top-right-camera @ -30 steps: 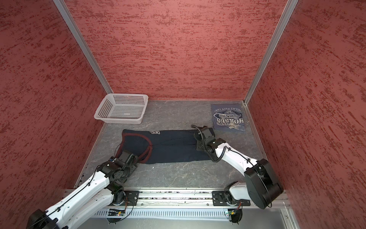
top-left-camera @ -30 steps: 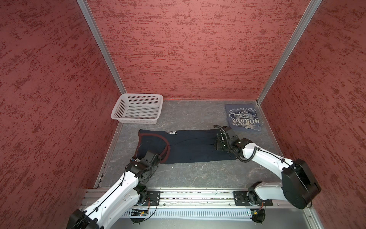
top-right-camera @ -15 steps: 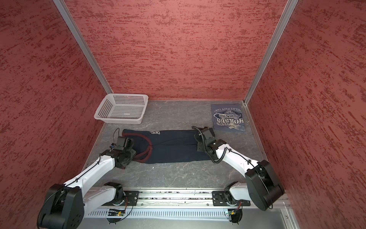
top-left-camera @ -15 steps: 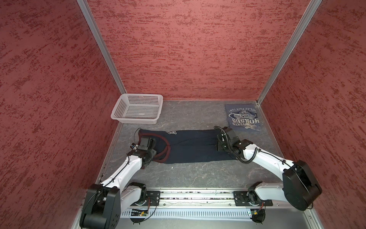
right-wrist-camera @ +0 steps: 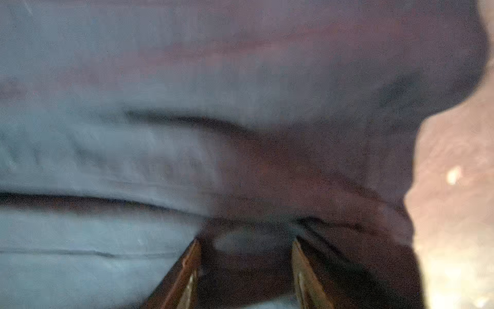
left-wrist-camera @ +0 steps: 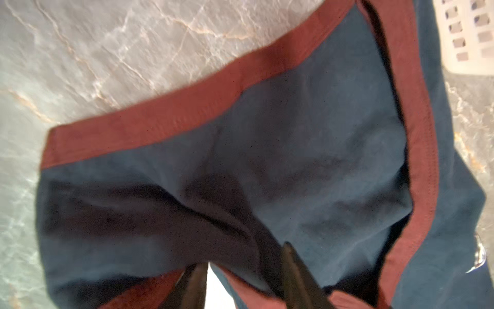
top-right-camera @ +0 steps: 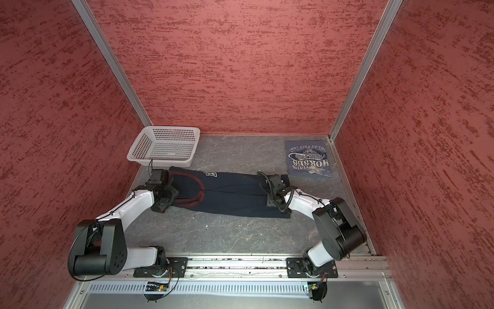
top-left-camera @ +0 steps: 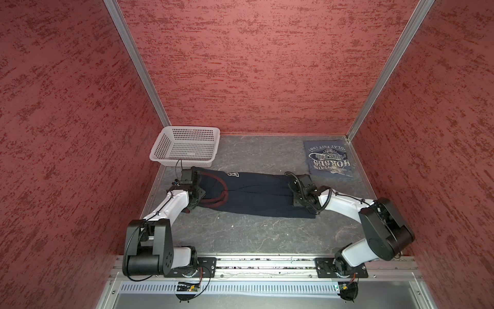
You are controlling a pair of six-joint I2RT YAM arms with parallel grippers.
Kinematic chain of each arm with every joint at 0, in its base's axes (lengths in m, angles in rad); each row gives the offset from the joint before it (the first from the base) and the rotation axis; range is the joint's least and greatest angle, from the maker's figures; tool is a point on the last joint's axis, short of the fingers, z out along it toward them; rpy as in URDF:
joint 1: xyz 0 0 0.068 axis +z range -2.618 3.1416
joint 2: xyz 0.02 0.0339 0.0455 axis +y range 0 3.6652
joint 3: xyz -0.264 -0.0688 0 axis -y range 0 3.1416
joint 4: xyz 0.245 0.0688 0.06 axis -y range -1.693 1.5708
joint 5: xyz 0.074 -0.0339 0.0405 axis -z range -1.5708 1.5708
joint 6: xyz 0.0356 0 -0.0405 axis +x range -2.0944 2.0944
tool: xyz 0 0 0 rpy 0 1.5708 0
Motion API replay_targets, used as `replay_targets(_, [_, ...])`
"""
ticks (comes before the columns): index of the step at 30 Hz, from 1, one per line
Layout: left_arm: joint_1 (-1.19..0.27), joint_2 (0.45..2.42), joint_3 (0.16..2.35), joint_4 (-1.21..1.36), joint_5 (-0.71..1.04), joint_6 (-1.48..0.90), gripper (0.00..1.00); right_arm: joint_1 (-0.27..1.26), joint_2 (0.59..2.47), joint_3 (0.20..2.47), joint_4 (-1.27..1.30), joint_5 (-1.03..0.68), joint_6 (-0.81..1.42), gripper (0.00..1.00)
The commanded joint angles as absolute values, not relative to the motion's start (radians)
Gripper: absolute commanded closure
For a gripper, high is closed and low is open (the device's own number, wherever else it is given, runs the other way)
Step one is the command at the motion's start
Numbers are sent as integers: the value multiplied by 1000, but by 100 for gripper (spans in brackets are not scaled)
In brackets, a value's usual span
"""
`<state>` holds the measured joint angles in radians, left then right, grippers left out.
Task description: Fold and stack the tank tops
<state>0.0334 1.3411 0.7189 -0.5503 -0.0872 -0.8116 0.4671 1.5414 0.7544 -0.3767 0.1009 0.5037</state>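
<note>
The dark navy tank top (top-left-camera: 256,195) (top-right-camera: 235,195) with maroon trim lies stretched across the middle of the table. My left gripper (top-left-camera: 196,199) (left-wrist-camera: 244,267) sits low over its strap end, jaws apart, with a raised fold of navy cloth and maroon trim (left-wrist-camera: 187,107) between the fingers. My right gripper (top-left-camera: 300,195) (right-wrist-camera: 246,246) rests on the hem end, open, with dark cloth bunched between its fingers. The slate-blue tank top (top-left-camera: 328,159) (top-right-camera: 308,159) with whitish lettering lies folded flat at the back right corner, away from both grippers.
A white perforated basket (top-left-camera: 187,145) (top-right-camera: 165,145) stands at the back left, just behind the left gripper. Red walls close in the grey marbled table (top-left-camera: 240,235) on three sides. An aluminium rail (top-left-camera: 254,264) holding both arm bases runs along the front edge.
My left gripper has moved from the front-left corner of the navy top back along its strap end toward the basket. The right arm has moved down toward the cloth.
</note>
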Motion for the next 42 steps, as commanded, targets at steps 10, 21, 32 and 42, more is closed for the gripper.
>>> replay_targets(10, [105, 1386, 785, -559, -114, -718, 41, 362, 1601, 778, -417, 136, 522, 44])
replay_targets(21, [25, 1322, 836, -713, -147, -741, 34, 345, 1514, 749, -410, 88, 487, 44])
replay_targets(32, [-166, 990, 507, -694, -124, -1028, 7, 345, 1515, 741, -387, 78, 477, 44])
replay_targets(42, [-50, 1120, 491, -477, -100, -911, 17, 345, 1478, 719, -387, 85, 482, 44])
